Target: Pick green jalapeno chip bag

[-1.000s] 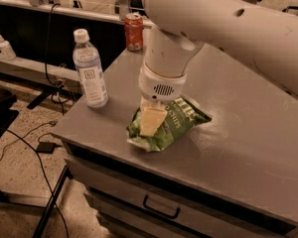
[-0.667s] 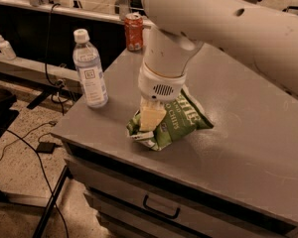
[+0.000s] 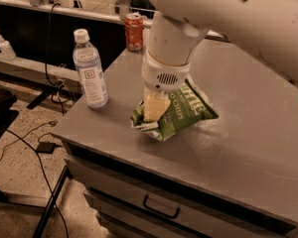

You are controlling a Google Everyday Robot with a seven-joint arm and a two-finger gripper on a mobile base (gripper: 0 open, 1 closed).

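Observation:
The green jalapeno chip bag [image 3: 185, 114] lies crumpled near the front left of the grey table top [image 3: 248, 148]. My gripper [image 3: 155, 109] comes straight down from the big white arm onto the bag's left end. A cream finger [image 3: 155, 105] presses into the foil, and the bag is bunched up around it. The gripper is shut on the bag. The bag's right end is tilted a little off the surface. The second finger is hidden behind the bag.
A clear water bottle [image 3: 91, 71] with a white cap stands at the table's left edge. A red soda can [image 3: 134, 31] stands at the back. A drawer with a handle [image 3: 161, 209] lies below the front edge. Cables lie on the floor at left.
The bag has become more bunched around the finger, and its right end has risen slightly. The arm has moved up a little.

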